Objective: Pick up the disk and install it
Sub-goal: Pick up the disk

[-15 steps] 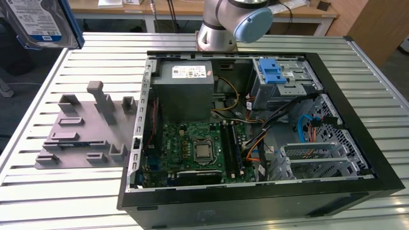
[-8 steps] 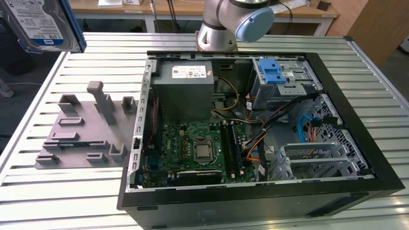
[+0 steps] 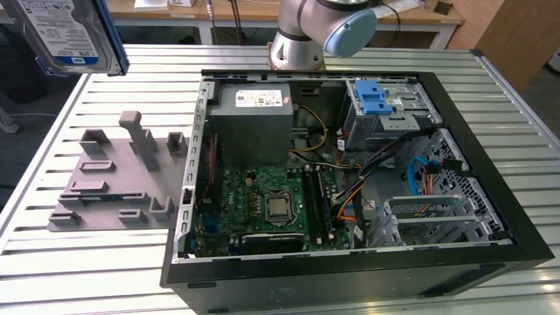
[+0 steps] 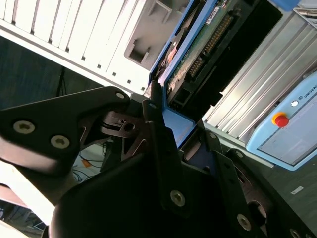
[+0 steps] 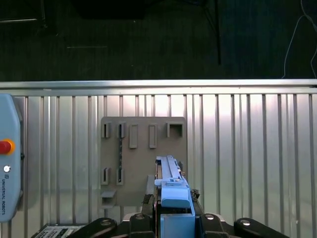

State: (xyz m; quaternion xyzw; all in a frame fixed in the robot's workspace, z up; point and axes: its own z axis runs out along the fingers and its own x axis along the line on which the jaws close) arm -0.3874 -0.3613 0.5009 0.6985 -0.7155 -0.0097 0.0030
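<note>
Second wrist view, nearest item: gripper (image 4: 178, 118), black, its two fingers (image 4: 152, 111) pressed in on opposite sides of the disk (image 4: 195, 49) and clamping the blue rail frame (image 4: 177, 126). The disk's underside faces this camera, with a green circuit board and dark connectors. The exterior view gives the labelled face instead.

First wrist view: the same disk seen edge-on as a narrow blue strip between the fingers. Its long axis runs straight away from the gripper toward the slatted metal table (image 5: 237, 148) below.
- Grey fixture plate (image 5: 143, 148), with upright slots, lies on the table beyond the disk's far end.
- Control pendant (image 5: 7, 168) with a red button (image 5: 5, 147) sits at the table's edge.

Exterior view: the disk is held in the air, clear of the table, over the far corner on the exterior view's left. The blue-and-white label faces the camera. The long axis is near upright, with the lower end leaning slightly toward the exterior view's right. The disk is well apart from the open computer case (image 3: 350, 279).
- Case contents: grey power supply box (image 3: 254, 125), motherboard (image 3: 262, 197), and a drive cage carrying a blue latch (image 3: 374, 100).
- Arm base (image 3: 302, 39) stands at the case's far side.
</note>
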